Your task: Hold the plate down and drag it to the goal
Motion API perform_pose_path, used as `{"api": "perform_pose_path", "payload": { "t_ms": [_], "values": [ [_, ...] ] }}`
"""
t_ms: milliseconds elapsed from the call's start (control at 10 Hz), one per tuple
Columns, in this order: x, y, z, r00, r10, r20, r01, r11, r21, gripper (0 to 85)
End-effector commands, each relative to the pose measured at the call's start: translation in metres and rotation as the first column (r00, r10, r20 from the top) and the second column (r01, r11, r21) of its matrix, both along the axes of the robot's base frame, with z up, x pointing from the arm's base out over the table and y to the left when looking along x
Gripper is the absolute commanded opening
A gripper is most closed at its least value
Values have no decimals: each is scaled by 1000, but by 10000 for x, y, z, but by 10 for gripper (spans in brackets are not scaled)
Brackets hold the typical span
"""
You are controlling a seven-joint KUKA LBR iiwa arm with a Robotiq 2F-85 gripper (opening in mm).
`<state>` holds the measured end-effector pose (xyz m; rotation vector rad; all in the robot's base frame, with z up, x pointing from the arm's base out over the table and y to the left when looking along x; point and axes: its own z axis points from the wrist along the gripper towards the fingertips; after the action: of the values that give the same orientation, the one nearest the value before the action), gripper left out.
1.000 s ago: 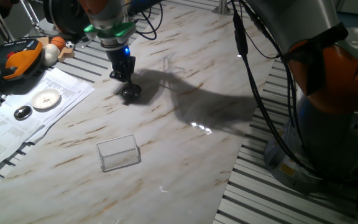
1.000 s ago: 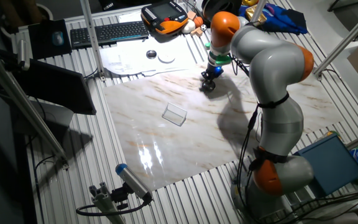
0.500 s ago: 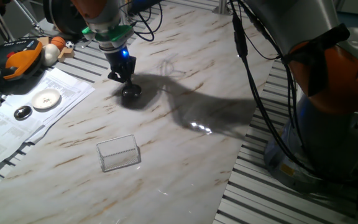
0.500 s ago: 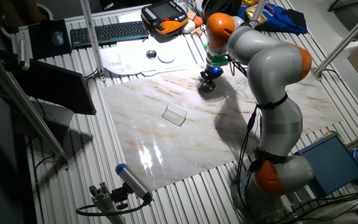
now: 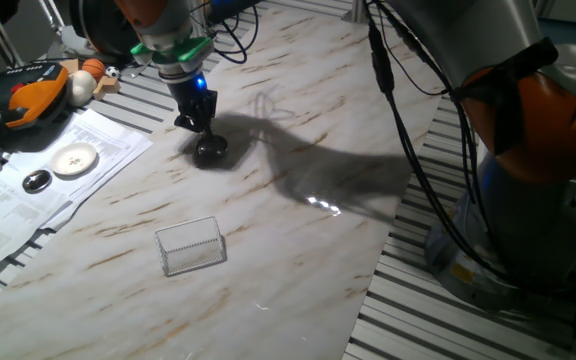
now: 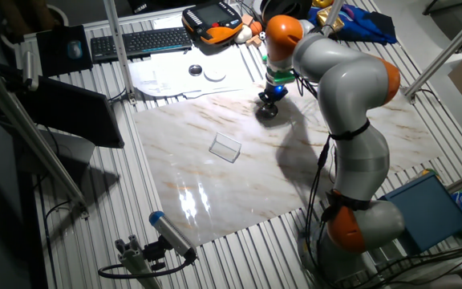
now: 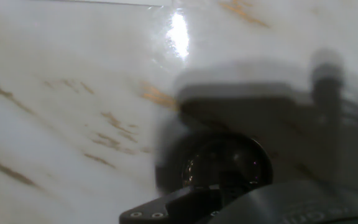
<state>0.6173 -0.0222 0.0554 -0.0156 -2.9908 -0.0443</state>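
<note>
While claw (image 5: 199, 127) sits on plate (image 5: 211, 150) at far end of surface (image 5: 298, 230), fingers fully shut, keep steady downward press, drag slowly in a straight line toward goal (image 5: 191, 246), well apart, avoiding tilt or slip.

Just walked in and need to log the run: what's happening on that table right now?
The robot arm has its tool down on the small metal plate near the far side of the marble table. The goal, a see-through rectangle, sits apart from it, nearer this side of the table, so the plate is not there yet. In the hand view the plate lies right under the tool. The tool is shut.
</note>
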Motion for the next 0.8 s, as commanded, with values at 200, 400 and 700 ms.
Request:
{"api": "perform_pose_path", "payload": {
  "t_ms": [200,400,700],
  "values": [
    [1,-2,1,999,36,21,-35,999,-19,0],
    [-6,-8,-2,998,52,22,-50,997,-60,0],
    [10,20,-45,1000,22,-9,-22,1000,-21,0]
  ]
}}
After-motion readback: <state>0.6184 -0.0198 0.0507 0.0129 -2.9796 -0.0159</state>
